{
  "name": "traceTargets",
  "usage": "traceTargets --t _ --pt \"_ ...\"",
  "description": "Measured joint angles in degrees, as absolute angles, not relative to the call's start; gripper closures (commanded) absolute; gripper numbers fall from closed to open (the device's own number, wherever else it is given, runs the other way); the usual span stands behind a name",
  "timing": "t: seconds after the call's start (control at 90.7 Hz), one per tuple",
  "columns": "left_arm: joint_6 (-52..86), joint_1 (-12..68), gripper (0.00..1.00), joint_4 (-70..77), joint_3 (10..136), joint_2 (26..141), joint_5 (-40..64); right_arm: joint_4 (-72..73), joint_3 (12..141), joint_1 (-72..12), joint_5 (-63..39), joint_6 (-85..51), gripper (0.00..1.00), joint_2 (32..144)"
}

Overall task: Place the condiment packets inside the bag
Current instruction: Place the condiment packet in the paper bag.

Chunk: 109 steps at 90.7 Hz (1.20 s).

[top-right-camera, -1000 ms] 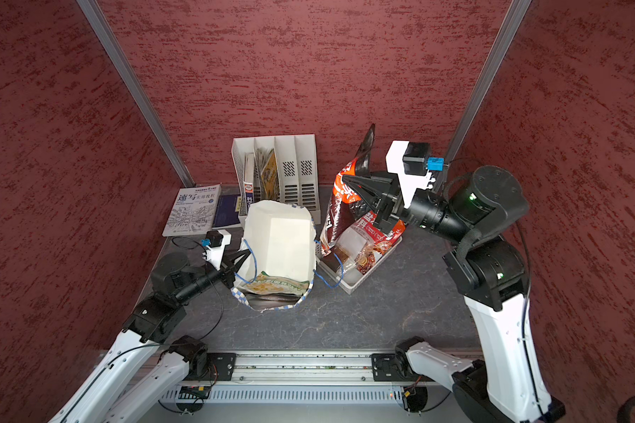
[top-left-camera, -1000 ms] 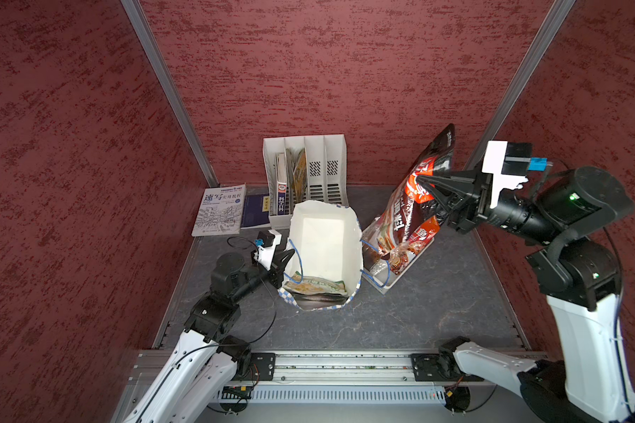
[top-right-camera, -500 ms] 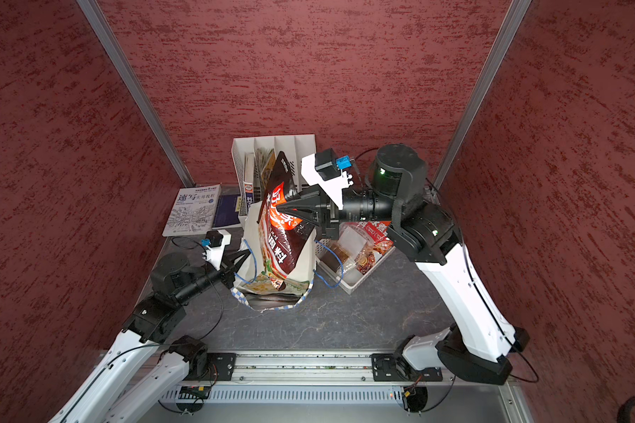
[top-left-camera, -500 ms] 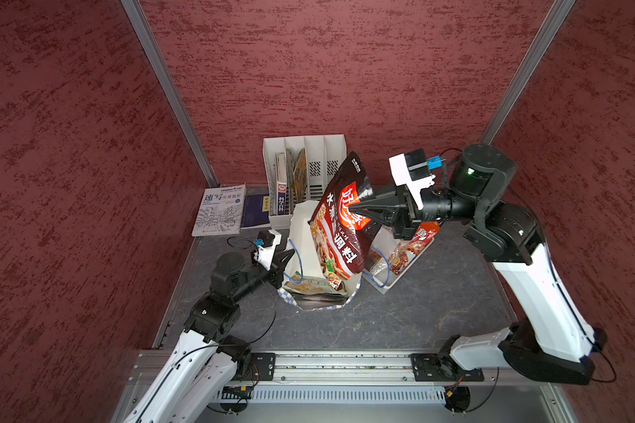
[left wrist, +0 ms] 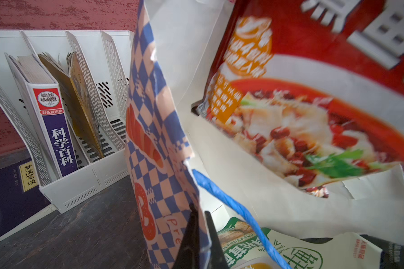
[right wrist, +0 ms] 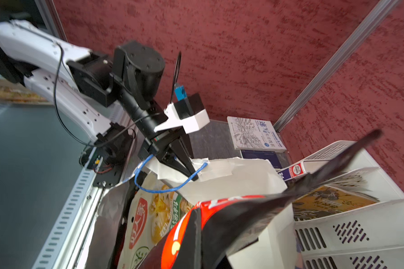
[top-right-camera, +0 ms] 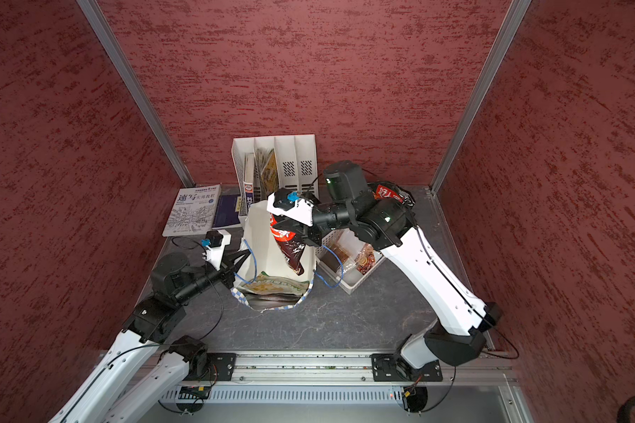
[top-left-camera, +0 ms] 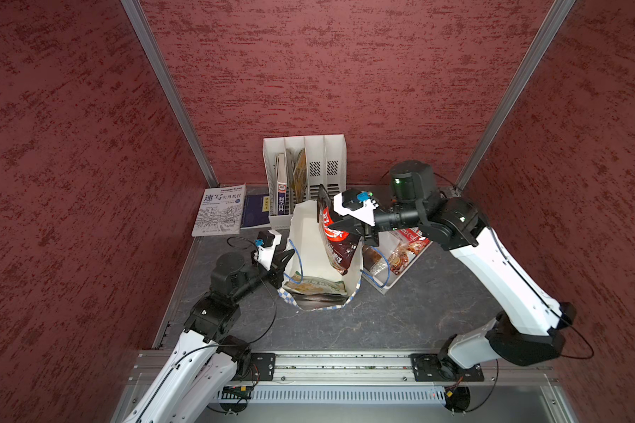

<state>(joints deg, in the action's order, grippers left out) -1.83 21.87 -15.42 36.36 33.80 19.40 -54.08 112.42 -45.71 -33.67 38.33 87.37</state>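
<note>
Since a sec ago we've swung the red-and-black glossy pouch [top-left-camera: 336, 240] from over the basket into the white paper carrier bag [top-left-camera: 305, 227] w/ blue checks; its lower end is in plain view inside the bag's mouth. The right gripper [top-left-camera: 341, 224] is clamped on the pouch's top, tips hard to make out. The left gripper [top-left-camera: 285, 256] pinches the bag's rim. A green-and-white pouch [top-left-camera: 314, 286] lies inside at the bottom.

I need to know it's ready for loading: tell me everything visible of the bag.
The bag is white paper, its outside checked blue and white with orange round motifs, with blue cord handles. It sits on the table, mouth open, rim crumpled, in front of the file rack. The left claw is shut on its rim. A green-and-yellow packet lies inside; the red-and-black packet in the right claw hangs into its mouth.
</note>
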Motion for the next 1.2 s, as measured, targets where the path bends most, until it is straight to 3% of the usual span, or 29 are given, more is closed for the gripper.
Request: traceTargets --t 0.231,0.419,0.837,1.014,1.146,1.201 --pt "-1.85 21.87 1.0 -15.53 36.36 33.82 19.31 -56.31 109.32 -50.74 -19.11 53.52 1.0 89.41" --pt "-1.96 21.87 1.0 -15.53 36.36 33.82 19.31 -51.37 97.47 -52.84 -9.58 67.92 1.0 86.06" --pt "-2.0 21.87 1.0 -15.53 36.36 33.85 19.29 -43.13 90.45 -55.57 -6.37 76.93 1.0 83.79" --pt "-2.0 21.87 1.0 -15.51 36.36 33.85 19.27 -43.86 87.64 -56.58 -6.31 75.33 0.81 83.79" --pt "-2.0 21.87 1.0 -15.51 36.36 34.2 19.25 -44.38 87.55 -57.14 -6.74 72.9 0.47 82.56" --pt "-2.0 21.87 1.0 -15.53 36.36 34.44 19.22 -44.4 87.53 -57.32 -7.57 72.14 0.41 81.17"
